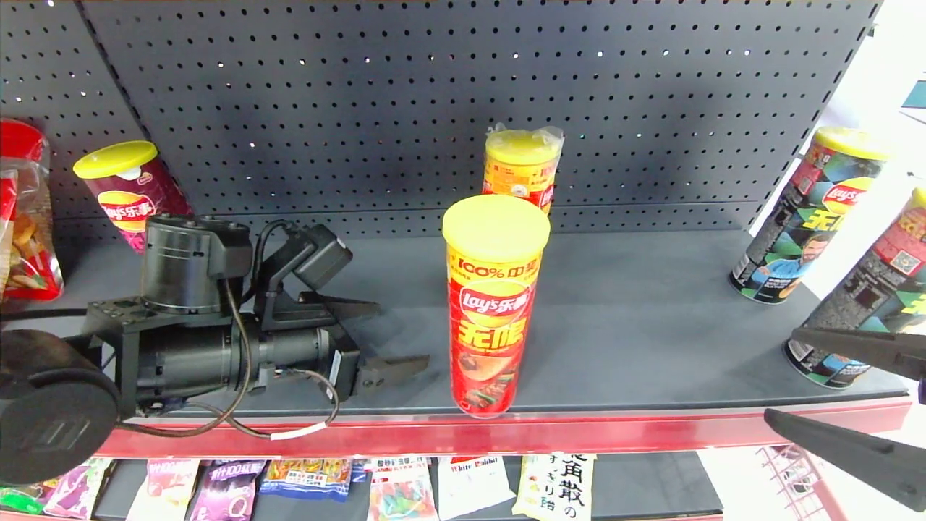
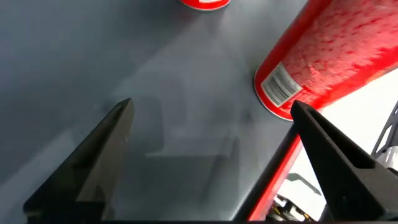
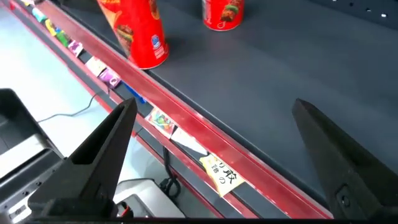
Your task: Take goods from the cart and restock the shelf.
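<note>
Head view: left gripper [image 1: 401, 334], fingers spread and holding nothing, sits over the shelf [image 1: 651, 325] near the red can [image 1: 492, 318]. Right gripper [image 1: 781, 375], likewise spread and empty, is by the shelf's front edge.

A red, yellow-lidded chip can [image 1: 492, 311] stands upright at the shelf's [image 1: 651, 318] front edge

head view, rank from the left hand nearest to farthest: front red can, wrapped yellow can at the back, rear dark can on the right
From the left hand:
1. front red can, just beside it at the front edge of the shelf.
2. wrapped yellow can, against the back panel.
3. rear dark can, far right.
</note>
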Robot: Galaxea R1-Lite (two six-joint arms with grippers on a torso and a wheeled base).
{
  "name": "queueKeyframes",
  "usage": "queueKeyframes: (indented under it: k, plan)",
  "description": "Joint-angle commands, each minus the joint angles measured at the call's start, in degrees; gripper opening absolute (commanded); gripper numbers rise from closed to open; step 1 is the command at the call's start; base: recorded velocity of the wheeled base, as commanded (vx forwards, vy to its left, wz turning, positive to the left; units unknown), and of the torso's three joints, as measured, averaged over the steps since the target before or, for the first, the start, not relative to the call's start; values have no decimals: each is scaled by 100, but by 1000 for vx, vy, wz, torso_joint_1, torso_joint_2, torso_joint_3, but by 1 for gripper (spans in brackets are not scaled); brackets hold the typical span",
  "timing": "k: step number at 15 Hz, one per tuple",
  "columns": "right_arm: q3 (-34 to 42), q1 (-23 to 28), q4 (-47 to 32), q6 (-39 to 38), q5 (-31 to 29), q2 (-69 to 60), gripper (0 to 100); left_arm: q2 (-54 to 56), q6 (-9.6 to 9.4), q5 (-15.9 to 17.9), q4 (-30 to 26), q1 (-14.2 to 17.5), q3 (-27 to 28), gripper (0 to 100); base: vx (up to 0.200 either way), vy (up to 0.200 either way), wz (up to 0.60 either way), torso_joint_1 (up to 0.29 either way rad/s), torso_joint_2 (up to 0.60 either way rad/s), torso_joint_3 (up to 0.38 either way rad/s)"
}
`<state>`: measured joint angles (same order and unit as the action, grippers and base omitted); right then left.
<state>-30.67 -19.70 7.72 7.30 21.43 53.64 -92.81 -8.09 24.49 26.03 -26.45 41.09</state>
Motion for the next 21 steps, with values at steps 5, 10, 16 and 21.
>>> queueKeyframes:
  k: [5,10,16,21]
  plan:
    - [26,116,2,-53,-7,-73,100,-335,1,3,8,-176,197,100,0,0,0,0,0,0]
    - [44,142,2,-53,-7,-90,100,-431,1,3,8,-185,259,100,0,0,0,0,0,0]
    - [53,142,2,-53,-7,-126,100,-633,1,3,8,-255,505,100,0,0,0,0,0,0]
    - [53,142,2,-80,-7,-143,100,-660,1,-15,8,-299,531,100,0,0,0,0,0,0]
